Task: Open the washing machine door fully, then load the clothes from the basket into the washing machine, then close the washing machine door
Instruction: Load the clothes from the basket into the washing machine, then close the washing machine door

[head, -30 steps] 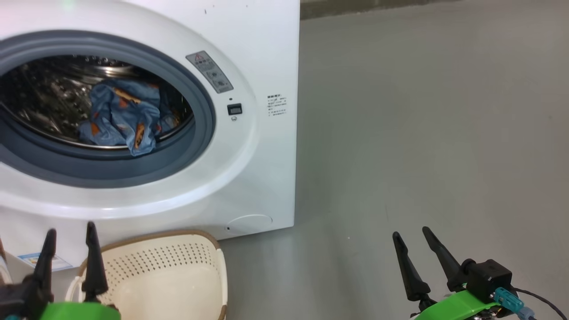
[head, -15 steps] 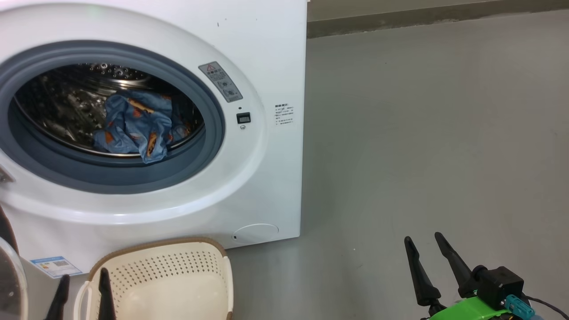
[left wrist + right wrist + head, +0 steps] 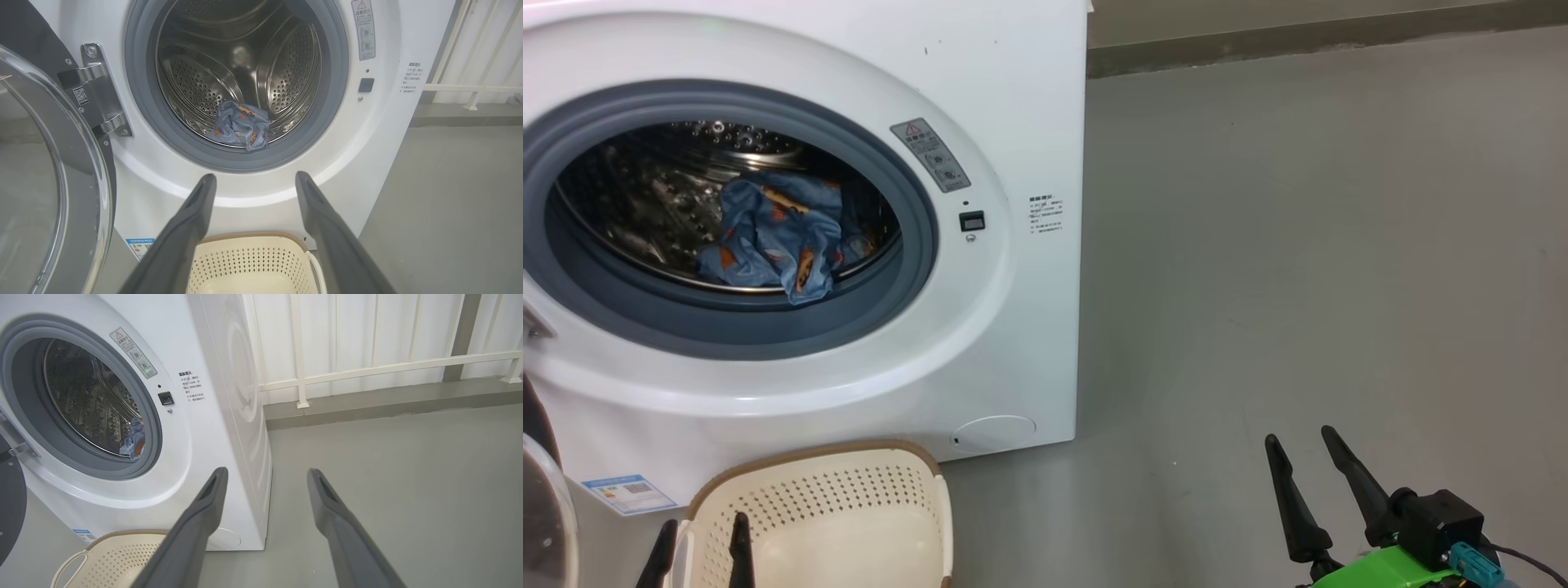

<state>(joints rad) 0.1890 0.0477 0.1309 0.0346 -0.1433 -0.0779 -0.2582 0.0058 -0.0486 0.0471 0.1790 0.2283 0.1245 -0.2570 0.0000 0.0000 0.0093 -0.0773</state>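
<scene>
- The washing machine (image 3: 1029,98) is a big white front-loader on the grey floor (image 3: 1298,245). A grey-blue gasket (image 3: 907,278) rings its shiny perforated steel drum (image 3: 196,81).
- The washing machine door (image 3: 49,163) is swung open on the opening's left side and hangs from a metal hinge (image 3: 98,94). It is a bulging clear glass bowl with a dark surround.
- The clothes (image 3: 772,237) are a small crumpled bundle of light blue fabric with orange-brown prints. They lie at the bottom front of the drum, with one fold drooping over the drum's front edge.
- The basket (image 3: 809,452) is cream-white perforated plastic with a brown rim. It sits on the floor just in front of the machine, below the opening.
- A grey warning sticker (image 3: 929,155) with a red triangle sits right of the opening, and beyond it is a block of small black print (image 3: 1045,214), too small to read.
- A blue label (image 3: 629,494) is stuck low on the front, and the hinge carries a QR-code sticker (image 3: 79,95).
- The left claw (image 3: 255,176) hovers above the basket, fingers spread wide, holding nothing.
- The right claw (image 3: 1298,437) hangs over bare floor to the right of the machine, spread just as wide and empty.
</scene>
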